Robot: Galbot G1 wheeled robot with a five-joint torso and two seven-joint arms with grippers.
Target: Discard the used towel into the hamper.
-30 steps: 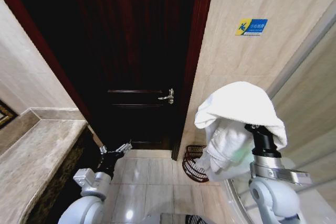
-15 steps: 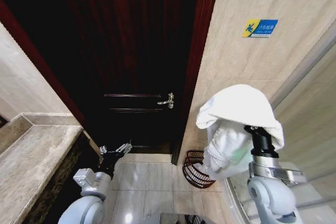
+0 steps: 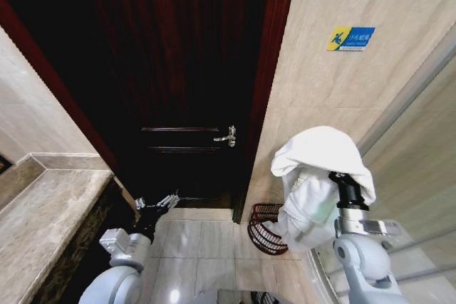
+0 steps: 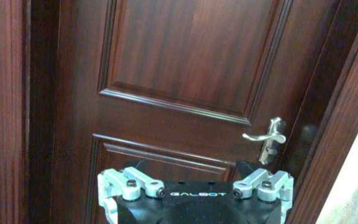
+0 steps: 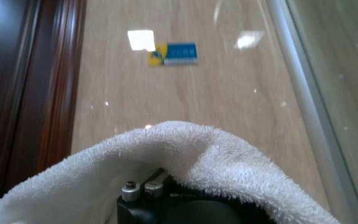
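Note:
A white towel hangs draped over my raised right gripper, which is shut on it; the cloth hides the fingers. The right wrist view looks out over the towel covering the gripper toward the tiled wall. On the floor below and slightly left of the towel stands the hamper, a dark reddish wire basket by the door frame, partly hidden behind the hanging cloth. My left gripper is parked low on the left, open and holding nothing, facing the door.
A dark wooden door with a metal lever handle is straight ahead. A marble counter runs along the left. A glass partition stands at the right. A blue sign is on the beige wall.
The head camera shifted a little early on. My right arm has since lowered slightly with the towel. The left arm has not moved.

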